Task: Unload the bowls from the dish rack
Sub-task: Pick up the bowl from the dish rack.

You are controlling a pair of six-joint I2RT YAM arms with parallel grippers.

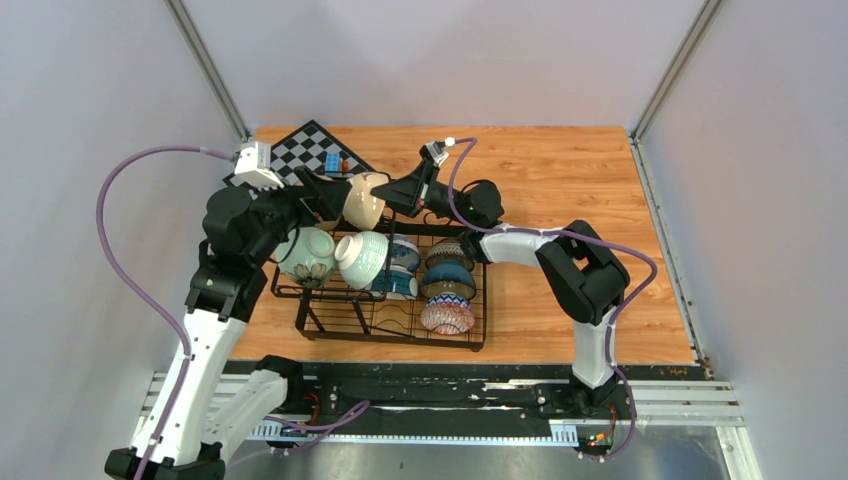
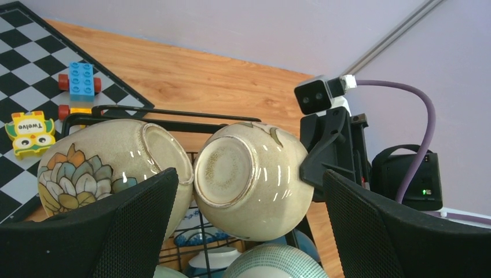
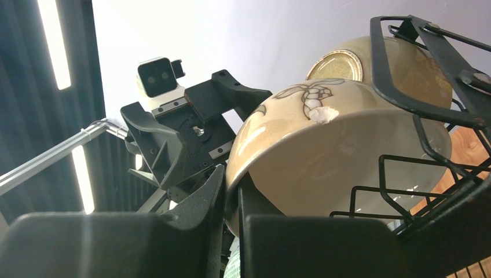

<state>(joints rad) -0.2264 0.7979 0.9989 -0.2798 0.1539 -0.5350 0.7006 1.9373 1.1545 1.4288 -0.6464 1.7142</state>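
A cream bowl (image 1: 365, 200) (image 2: 252, 182) (image 3: 336, 150) hangs tilted over the back of the black wire dish rack (image 1: 330, 325), its foot turned toward the left wrist camera. My right gripper (image 1: 397, 193) (image 3: 237, 191) is shut on its rim, one finger inside and one outside. My left gripper (image 1: 332, 198) (image 2: 249, 174) is open, one finger on each side of that bowl. Beside it leans a flower-painted bowl (image 1: 305, 255) (image 2: 104, 168). The rack also holds a green-checked bowl (image 1: 362, 258), a blue-white one (image 1: 405, 255), a teal one (image 1: 447, 280) and a red-pink one (image 1: 446, 315).
A black-and-white chessboard (image 1: 310, 145) (image 2: 35, 81) lies behind the rack at the far left with a blue toy block (image 2: 81, 78) and a yellow toy (image 2: 30, 132) on it. Pale walls close in the wooden table (image 1: 580, 180) on three sides.
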